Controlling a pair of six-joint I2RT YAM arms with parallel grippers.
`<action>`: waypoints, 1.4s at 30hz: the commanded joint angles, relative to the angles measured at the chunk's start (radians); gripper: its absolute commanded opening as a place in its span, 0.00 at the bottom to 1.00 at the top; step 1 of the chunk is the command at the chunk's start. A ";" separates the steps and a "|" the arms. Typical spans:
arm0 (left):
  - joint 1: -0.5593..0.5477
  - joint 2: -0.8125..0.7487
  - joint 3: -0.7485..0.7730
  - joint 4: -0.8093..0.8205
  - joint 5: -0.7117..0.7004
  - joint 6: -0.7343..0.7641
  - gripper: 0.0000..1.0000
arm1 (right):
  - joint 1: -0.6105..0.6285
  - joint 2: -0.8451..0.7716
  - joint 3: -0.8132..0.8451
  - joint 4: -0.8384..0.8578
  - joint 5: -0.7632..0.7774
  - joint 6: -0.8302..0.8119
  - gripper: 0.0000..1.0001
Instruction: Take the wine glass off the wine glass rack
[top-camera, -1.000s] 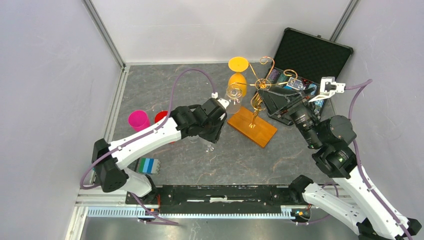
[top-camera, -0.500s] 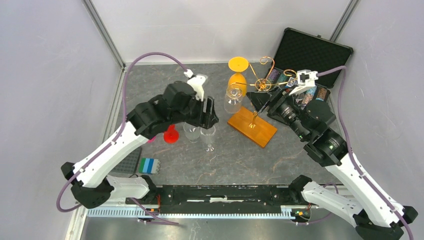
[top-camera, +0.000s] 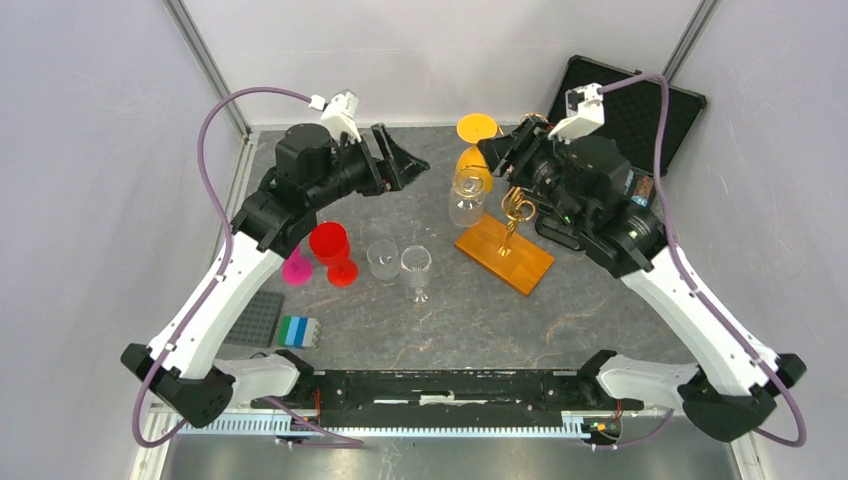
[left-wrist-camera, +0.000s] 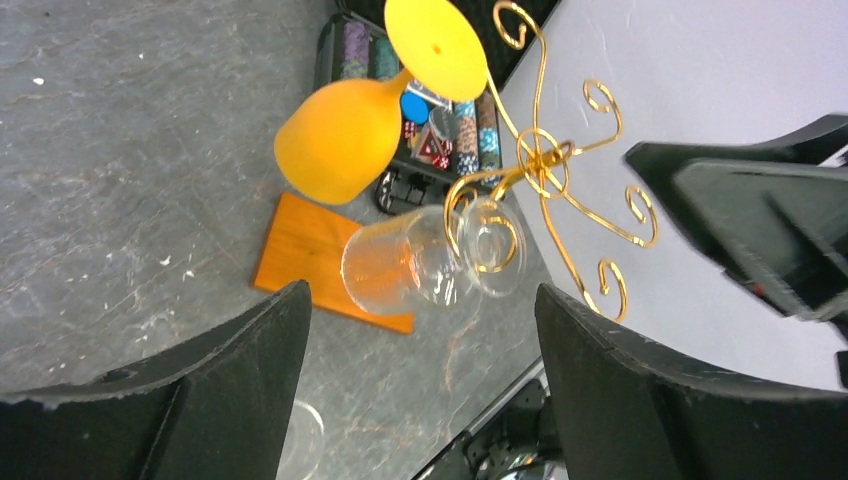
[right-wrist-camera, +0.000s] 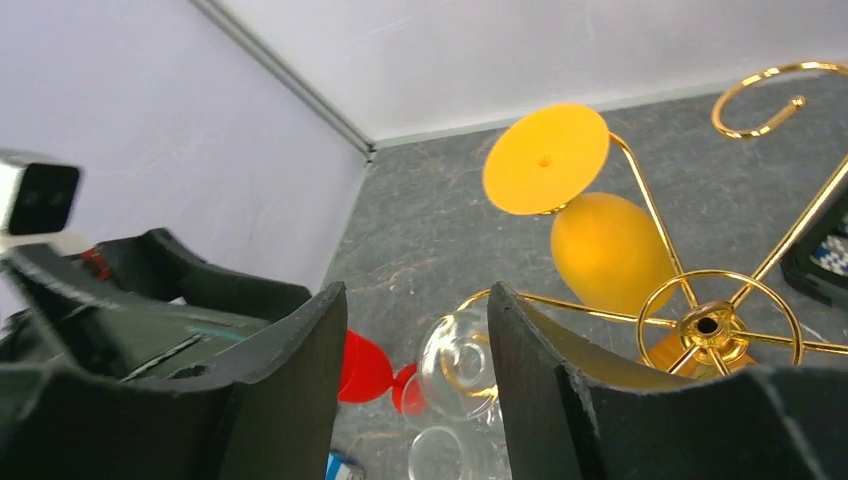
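The wine glass rack (top-camera: 518, 203) is a gold wire stand on an orange-brown wooden base (top-camera: 505, 255). From its arms hang, upside down, a clear wine glass (top-camera: 466, 196) and an orange wine glass (top-camera: 476, 150). My right gripper (top-camera: 500, 150) hovers over the rack, open. In the right wrist view the clear wine glass (right-wrist-camera: 455, 365) shows below and between the right gripper's (right-wrist-camera: 415, 295) fingers, untouched. My left gripper (top-camera: 402, 160) is raised left of the rack, open and empty. The left wrist view faces the clear wine glass (left-wrist-camera: 400, 268) and rack (left-wrist-camera: 545, 160) beyond the left gripper (left-wrist-camera: 420, 298).
A red wine glass (top-camera: 335, 250) and two clear glasses (top-camera: 383, 262) (top-camera: 416, 268) stand on the table left of the rack. A pink cup (top-camera: 295, 268) sits left of the red glass. An open black case (top-camera: 620, 110) lies at the back right. Small blocks (top-camera: 297, 330) lie near the front left.
The left arm has lifted away from the glasses on the table toward the back and opened its jaws wider. The right arm has swung from the case over the rack, its jaws narrowing.
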 joint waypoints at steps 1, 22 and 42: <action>0.022 0.034 0.010 0.131 0.057 -0.072 0.87 | -0.006 0.059 0.041 -0.024 0.154 0.088 0.58; 0.066 0.003 -0.060 0.137 0.068 -0.017 0.91 | -0.111 0.246 0.084 0.045 0.133 0.268 0.51; 0.104 -0.020 -0.091 0.116 0.073 0.007 0.92 | -0.190 0.245 -0.052 0.266 0.038 0.330 0.40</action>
